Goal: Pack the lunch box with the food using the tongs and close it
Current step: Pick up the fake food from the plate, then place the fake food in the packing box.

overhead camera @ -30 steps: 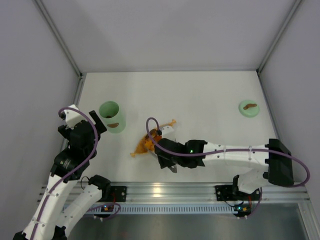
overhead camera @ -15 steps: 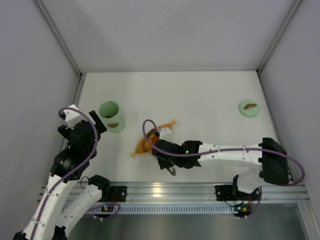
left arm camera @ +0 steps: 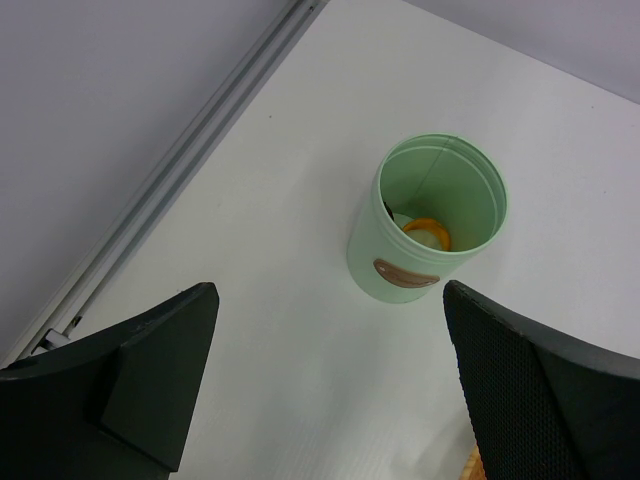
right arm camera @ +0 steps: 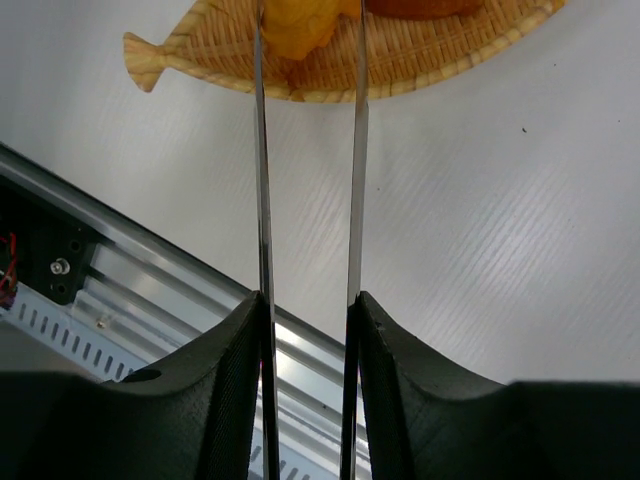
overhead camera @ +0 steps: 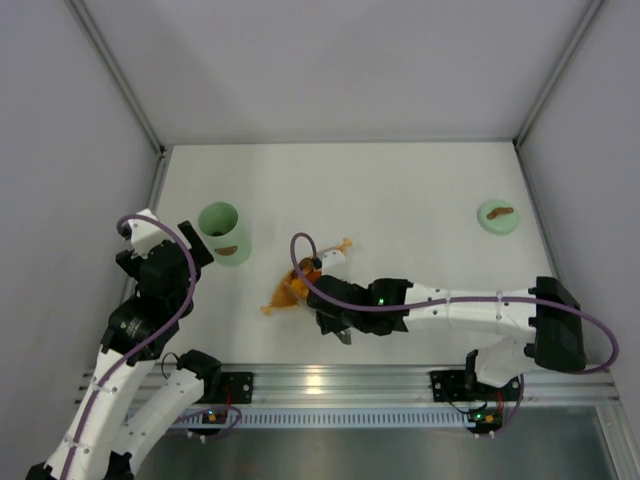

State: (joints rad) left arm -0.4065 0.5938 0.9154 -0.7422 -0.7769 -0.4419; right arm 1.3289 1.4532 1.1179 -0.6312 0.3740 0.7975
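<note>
At the 12 o'clock end of the right wrist view, a yellow-orange piece of food (right arm camera: 300, 25) lies on the orange leaf-shaped tray (right arm camera: 200, 45), between the two arms of the tongs (right arm camera: 355, 180). The arms run up either side of it and out of the top of the picture, so I cannot see the tips or tell whether the metal touches the piece. The right gripper (right arm camera: 305, 310) is clenched on the tongs, one finger pressing each arm inward partway along.

I judge the piece to be light, fairly soft and rough, so it is unlikely to slip between thin steel. I would pinch it across its widest middle and squeeze gently, since the tongs are springy and too much force could squash it.

From above, the lunch box (overhead camera: 228, 240) stands upright at about 10 o'clock from the tray, near but apart. It is uncovered, and the left wrist view shows an orange ring and something white already at the bottom. Its lid (overhead camera: 497, 216) lies well apart at 3 o'clock on the table (overhead camera: 400, 190). The left gripper (left arm camera: 340, 370) hangs above the box with its jaws spread wide, holding nothing.
</note>
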